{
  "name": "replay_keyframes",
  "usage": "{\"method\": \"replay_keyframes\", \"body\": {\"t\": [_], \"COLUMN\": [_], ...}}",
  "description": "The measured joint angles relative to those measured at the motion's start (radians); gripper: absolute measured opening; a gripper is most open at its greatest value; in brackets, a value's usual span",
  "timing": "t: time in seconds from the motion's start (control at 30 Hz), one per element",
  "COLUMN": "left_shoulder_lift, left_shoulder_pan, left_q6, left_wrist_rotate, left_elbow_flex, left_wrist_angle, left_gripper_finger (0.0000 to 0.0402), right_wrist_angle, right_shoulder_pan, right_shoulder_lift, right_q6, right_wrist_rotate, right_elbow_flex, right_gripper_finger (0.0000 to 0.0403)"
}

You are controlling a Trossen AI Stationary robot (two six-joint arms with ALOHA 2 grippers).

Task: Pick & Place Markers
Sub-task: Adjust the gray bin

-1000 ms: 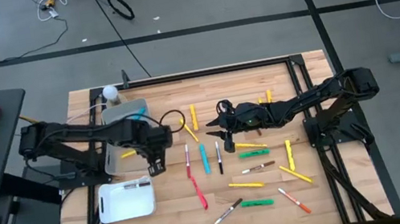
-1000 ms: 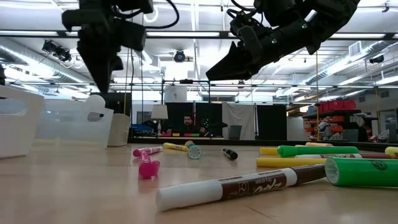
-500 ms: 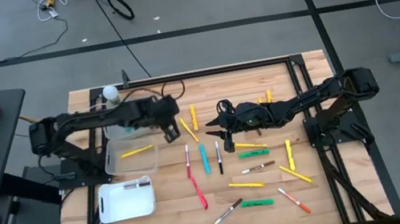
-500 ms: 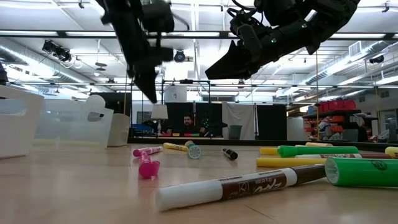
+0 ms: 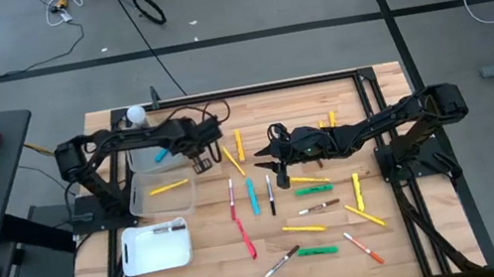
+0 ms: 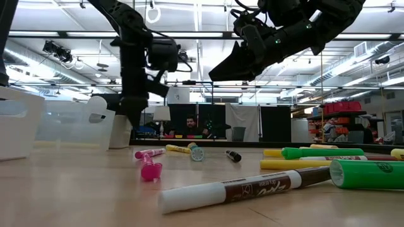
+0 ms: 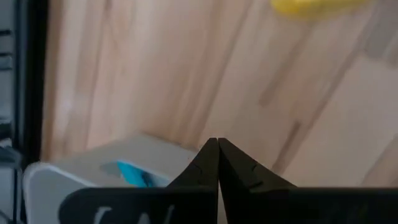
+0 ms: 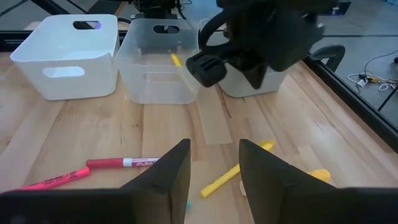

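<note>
The wooden table point(image 5: 320, 96) fills the middle of the high view, framed by dark rails. The left arm reaches from the left edge toward the centre; the left gripper point(image 5: 202, 159) hangs just right of the bins, its two dark fingers point(image 7: 214, 163) pressed together with nothing between them, as the left wrist view shows. The right arm comes in from the right edge, and the right gripper point(image 5: 277, 166) hovers above the table's middle with its fingers point(image 8: 166, 167) set apart and empty, over a yellow marker point(image 8: 231, 172) in the right wrist view. Three bins stand in a column at the table's left: a white bin point(image 5: 156, 247) at lower left with a dark-ended white marker lying in it, a clear bin point(image 5: 162, 194) above it holding a yellow marker point(image 5: 168, 186), and a grey bin point(image 5: 145, 140) uppermost holding a light blue marker point(image 5: 161, 156). The remaining markers lie scattered across the centre and lower right of the table: a yellow one point(image 5: 239, 144) near the left gripper, a red one point(image 5: 232, 199), a light blue one point(image 5: 252, 196) and a dark-ended white one point(image 5: 271, 195) side by side in the middle, green ones point(image 5: 313, 189) right of them, and more yellow, red and brown ones toward the lower right. In the low view a white and brown marker point(image 6: 243, 188) lies nearest the camera, bottom centre, with a green marker point(image 6: 367, 173) at the right edge.
</note>
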State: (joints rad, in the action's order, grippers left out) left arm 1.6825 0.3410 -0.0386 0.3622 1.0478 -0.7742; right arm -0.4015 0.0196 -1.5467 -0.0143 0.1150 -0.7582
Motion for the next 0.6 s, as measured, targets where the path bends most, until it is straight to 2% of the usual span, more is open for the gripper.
{"method": "replay_keyframes", "body": {"t": [0.27, 0.6], "left_shoulder_lift": [-0.007, -0.033], "left_shoulder_pan": [-0.027, -0.048], "left_q6": [0.052, 0.085], "left_wrist_rotate": [-0.024, -0.032], "left_elbow_flex": [-0.010, -0.010], "left_wrist_angle": [-0.145, -0.159], "left_gripper_finger": [0.0003, 0.0009], "right_wrist_angle": [0.000, 0.001], "right_shoulder_pan": [0.000, 0.000], "right_shoulder_lift": [0.000, 0.000], "right_q6": [0.005, 0.006], "right_wrist_rotate": [0.000, 0.000], "right_elbow_flex": [0.000, 0.000], "right_gripper_finger": [0.0139, 0.0139]}}
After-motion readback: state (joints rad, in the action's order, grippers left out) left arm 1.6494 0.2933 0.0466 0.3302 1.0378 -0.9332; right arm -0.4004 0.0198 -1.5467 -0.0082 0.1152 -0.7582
